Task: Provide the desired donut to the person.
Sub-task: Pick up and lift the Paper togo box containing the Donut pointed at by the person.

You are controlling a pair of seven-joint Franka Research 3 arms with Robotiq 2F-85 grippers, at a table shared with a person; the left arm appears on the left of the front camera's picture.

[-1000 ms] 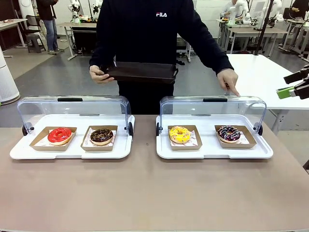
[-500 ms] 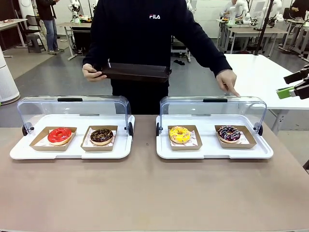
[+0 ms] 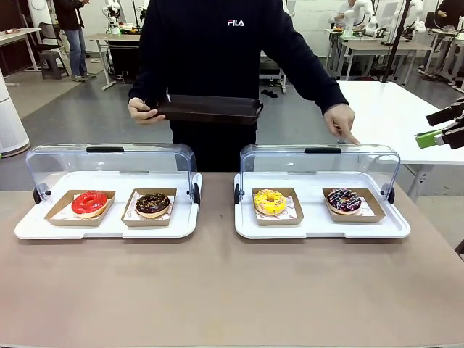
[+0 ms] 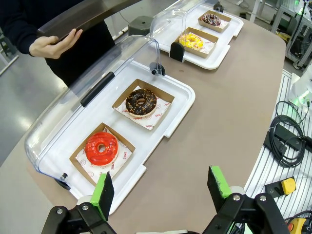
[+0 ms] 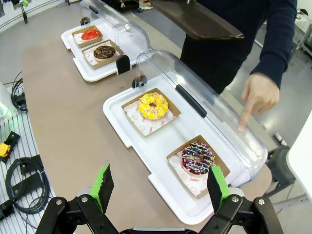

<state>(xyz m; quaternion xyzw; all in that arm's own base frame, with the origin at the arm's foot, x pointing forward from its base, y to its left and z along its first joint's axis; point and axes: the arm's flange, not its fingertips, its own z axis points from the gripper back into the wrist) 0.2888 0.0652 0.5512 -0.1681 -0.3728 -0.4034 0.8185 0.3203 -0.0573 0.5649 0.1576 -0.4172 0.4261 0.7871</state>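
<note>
The person [image 3: 217, 43] in the black sweatshirt stood across the table. The holding hand [image 3: 145, 110] kept a flat black tray [image 3: 210, 109] at waist height. The pointing hand [image 5: 258, 97] stretched down with its index finger at the top of the clear lid [image 3: 319, 156] of the right-hand white case [image 3: 319, 230]. Whether the fingertip touched the lid I could not tell. Directly below that finger, in the case's outer cardboard dish, lay the dark sprinkled donut [image 5: 197, 158]. A yellow donut [image 5: 152, 106] sat in the dish beside it, towards the table's middle. The left-hand case [image 3: 109, 228] held a red donut [image 4: 101, 147] and a chocolate donut [image 4: 141, 101], each in its own dish. Both lids were rolled back to the far side.

The right gripper [image 5: 160, 187] hung with its 2 green-padded fingers spread wide and nothing between them. Seen from its wrist, the dark sprinkled donut lay just ahead and below, in line with the gap, nearer 1 finger than the other and untouched. From the front, that gripper hovered off the table's right end, up and out from the donut's case. The left gripper [image 4: 161, 187] was spread equally wide and was empty. It was above the table's left end, with the red donut nearest it and the dark sprinkled donut well apart at the far end of the row.
</note>
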